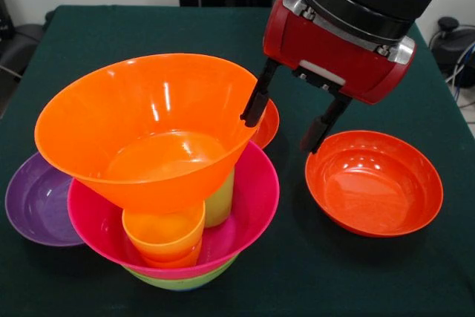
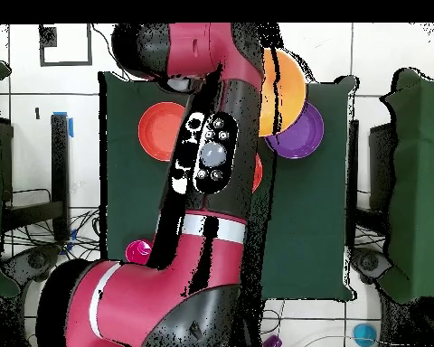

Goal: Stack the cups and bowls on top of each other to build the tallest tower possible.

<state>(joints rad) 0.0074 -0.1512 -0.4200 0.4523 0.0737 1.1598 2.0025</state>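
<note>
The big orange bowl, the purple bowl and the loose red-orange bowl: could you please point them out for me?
big orange bowl (image 1: 159, 128): front view, inner wall.
purple bowl (image 1: 37, 202): front view, inner floor.
red-orange bowl (image 1: 371, 183): front view, inner floor.

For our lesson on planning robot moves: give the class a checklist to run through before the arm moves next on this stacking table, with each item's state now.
1. Gripper open: ok, its two fingers stand apart.
2. Gripper clear of the big orange bowl: not ok, one finger is at its rim.
3. Orange bowl seated level: not ok, it tilts, propped on the yellow-orange cup and the lime green cup.
4. Magenta bowl nested on the green bowl: ok.
5. Red-orange bowl free to pick: ok, alone on the table.
6. Purple bowl free: cannot tell, partly hidden.
</note>
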